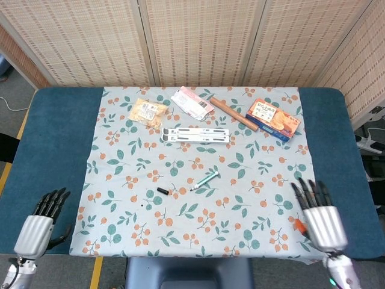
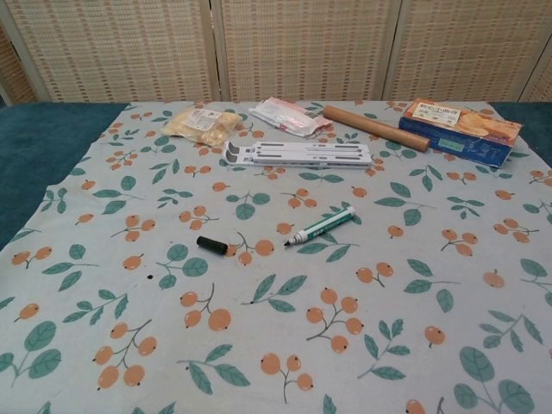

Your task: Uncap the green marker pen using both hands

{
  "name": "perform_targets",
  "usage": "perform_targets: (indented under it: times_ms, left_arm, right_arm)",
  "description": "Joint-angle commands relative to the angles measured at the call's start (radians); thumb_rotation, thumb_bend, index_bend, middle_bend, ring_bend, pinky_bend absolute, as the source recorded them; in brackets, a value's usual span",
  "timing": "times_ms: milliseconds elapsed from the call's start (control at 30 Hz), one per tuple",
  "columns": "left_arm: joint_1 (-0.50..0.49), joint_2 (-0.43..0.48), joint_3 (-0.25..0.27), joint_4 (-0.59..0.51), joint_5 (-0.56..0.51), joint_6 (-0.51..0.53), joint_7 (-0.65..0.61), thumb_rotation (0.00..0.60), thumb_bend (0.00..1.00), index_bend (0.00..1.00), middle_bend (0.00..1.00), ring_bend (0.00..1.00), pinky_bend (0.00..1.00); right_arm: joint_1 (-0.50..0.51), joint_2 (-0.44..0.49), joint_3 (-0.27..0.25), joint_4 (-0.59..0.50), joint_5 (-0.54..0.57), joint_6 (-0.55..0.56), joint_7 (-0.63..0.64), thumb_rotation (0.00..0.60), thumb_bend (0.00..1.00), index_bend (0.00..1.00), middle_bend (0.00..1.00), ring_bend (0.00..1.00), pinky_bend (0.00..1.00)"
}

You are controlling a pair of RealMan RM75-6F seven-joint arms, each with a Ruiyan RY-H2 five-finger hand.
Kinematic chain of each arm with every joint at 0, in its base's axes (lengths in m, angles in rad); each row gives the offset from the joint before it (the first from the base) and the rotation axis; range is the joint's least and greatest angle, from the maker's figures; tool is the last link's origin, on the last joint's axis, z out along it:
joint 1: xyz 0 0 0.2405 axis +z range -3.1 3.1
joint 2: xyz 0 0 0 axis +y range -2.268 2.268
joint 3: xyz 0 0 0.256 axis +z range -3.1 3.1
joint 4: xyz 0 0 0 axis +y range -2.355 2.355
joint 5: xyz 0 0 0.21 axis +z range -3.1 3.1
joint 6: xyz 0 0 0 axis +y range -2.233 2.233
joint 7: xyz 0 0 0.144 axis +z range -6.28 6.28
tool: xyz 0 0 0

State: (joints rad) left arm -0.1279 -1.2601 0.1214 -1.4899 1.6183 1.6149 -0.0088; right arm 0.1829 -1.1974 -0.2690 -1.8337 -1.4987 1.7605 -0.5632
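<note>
snack bag (image 1: 148, 112), pink packet (image 1: 190, 100), wooden rod (image 1: 232, 113), biscuit box (image 1: 274, 118), white rack (image 1: 195, 135) along far edge of floral cloth (image 1: 120, 174).

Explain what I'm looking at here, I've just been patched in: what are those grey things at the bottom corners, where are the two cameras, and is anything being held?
The grey things are the robot's two mechanical hands. In the overhead head view the left hand sits at the bottom left and the right hand at the bottom right, both with fingers spread and holding nothing. The chest view looks across the table from lower down and shows neither hand.

On the leaf-and-berry patterned tablecloth the green marker pen lies uncapped, tip bare, with its small black cap apart to its left. Further back are a white slatted folding stand, a wooden rolling pin, an orange and blue biscuit box and two snack packets.
</note>
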Motion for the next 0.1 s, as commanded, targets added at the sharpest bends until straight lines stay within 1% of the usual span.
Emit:
perform_targets:
  times_ms: [33, 100]
  left_arm:
    - [0.017, 0.052, 0.011, -0.022, -0.009, -0.025, 0.026, 0.600, 0.39, 0.00, 0.00, 0.00, 0.08]
    - [0.016, 0.067, 0.018, -0.051, 0.001, -0.038, 0.023, 0.600, 0.39, 0.00, 0.00, 0.00, 0.08]
  right_arm:
    - [-0.120, 0.096, -0.048, 0.079, -0.051, 0.096, 0.177, 0.600, 0.12, 0.00, 0.00, 0.00, 0.00]
    - [-0.125, 0.121, -0.047, 0.069, -0.060, 0.082, 0.226, 0.600, 0.12, 0.00, 0.00, 0.00, 0.00]
